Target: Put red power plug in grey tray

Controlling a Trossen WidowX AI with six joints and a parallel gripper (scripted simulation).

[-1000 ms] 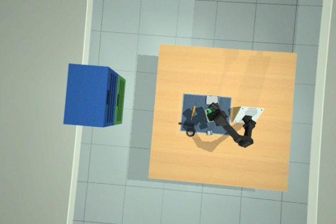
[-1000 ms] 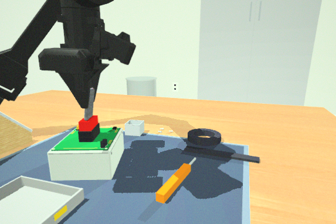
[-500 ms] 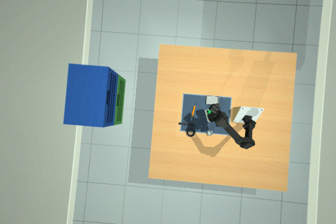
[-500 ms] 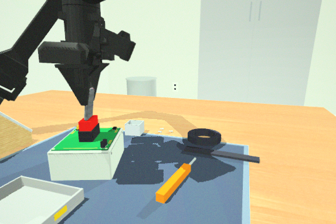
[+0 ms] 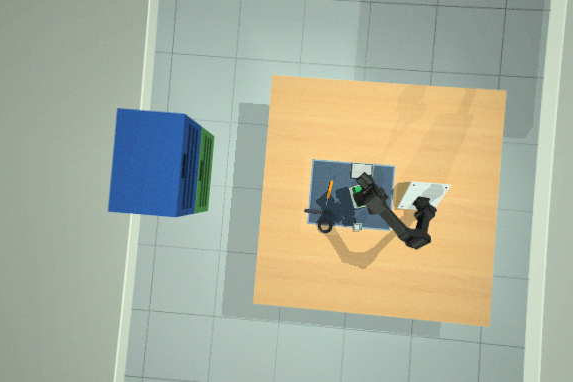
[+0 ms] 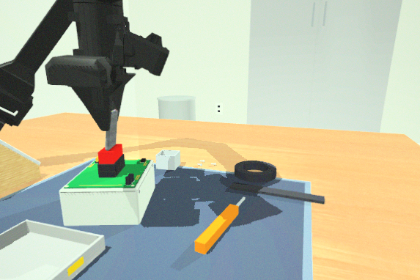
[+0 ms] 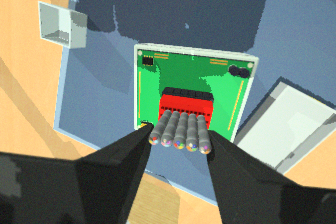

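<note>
One red plug (image 6: 111, 155) (image 7: 186, 106), sitting in its one black socket (image 6: 110, 169) (image 7: 187, 93) on the green board (image 5: 357, 189) (image 6: 85, 176) (image 7: 150, 90). I count five grey wires (image 6: 111, 132) (image 7: 180, 132) out of its top, multicoloured at the ends. My gripper (image 5: 365, 194) (image 6: 108, 122) (image 7: 179, 133) has its fingers closed on the wires, one finger each side, tips above the red body. Board's on one white box (image 5: 359, 206) (image 6: 100, 207) (image 7: 196, 49).

Also on the blue mat (image 5: 321, 170) (image 6: 264, 249) (image 7: 90, 110): one grey tray (image 5: 362, 170) (image 6: 92, 240) (image 7: 300, 125) near the box, one orange-handled screwdriver (image 5: 330, 189) (image 6: 217, 229). At the mat's edge: one small white bin (image 5: 357, 227) (image 6: 168, 161) (image 7: 78, 31), one black ring (image 5: 318, 224) (image 6: 255, 177), one dark flat bar (image 5: 313, 211) (image 6: 294, 194) overhanging the mat. A few tiny white bits near the bin, too small to count for sure.

Labels: one yellow patch (image 6: 75, 266) on the tray's side wall, can't read anything on it. No brand I can make out.

Pose: arm (image 5: 393, 220) (image 6: 42, 40) reaches over the mat, elbow bent. Gripper points down over the board; wires lean slightly off vertical in the exterior view.
</note>
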